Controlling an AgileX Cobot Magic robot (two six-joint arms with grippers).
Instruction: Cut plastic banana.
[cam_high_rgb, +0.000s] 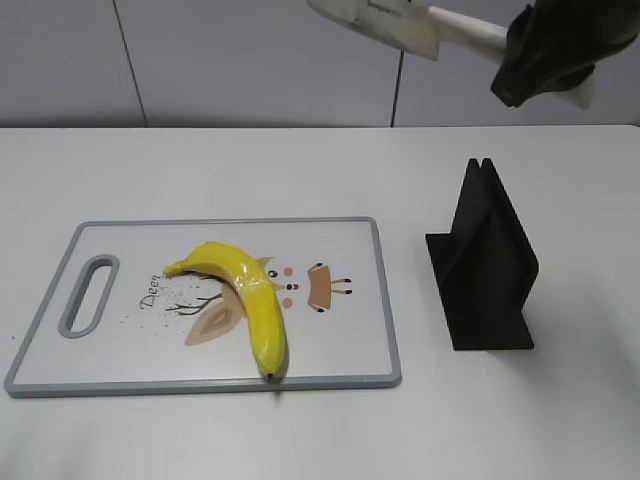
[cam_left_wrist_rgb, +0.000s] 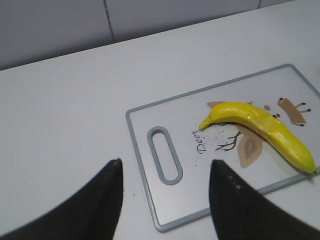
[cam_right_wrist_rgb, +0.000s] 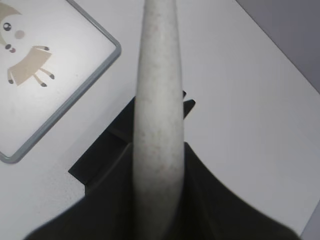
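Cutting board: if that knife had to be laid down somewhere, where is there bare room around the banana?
The cutting board is bare along its top strip and lower-left corner below the handle slot. The table is open behind the board. Crowded: the plastic banana fills the middle, and the black stand sits right.

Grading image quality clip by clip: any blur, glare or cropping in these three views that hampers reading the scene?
Exterior view: even, soft light; banana sharp with mild sheen; the right hand and knife are cropped by the top edge. Left wrist view: cutting board crisp, the open left hand close and dark. Right wrist view: the knife handle fills the middle, near and soft, hiding much of the black stand.
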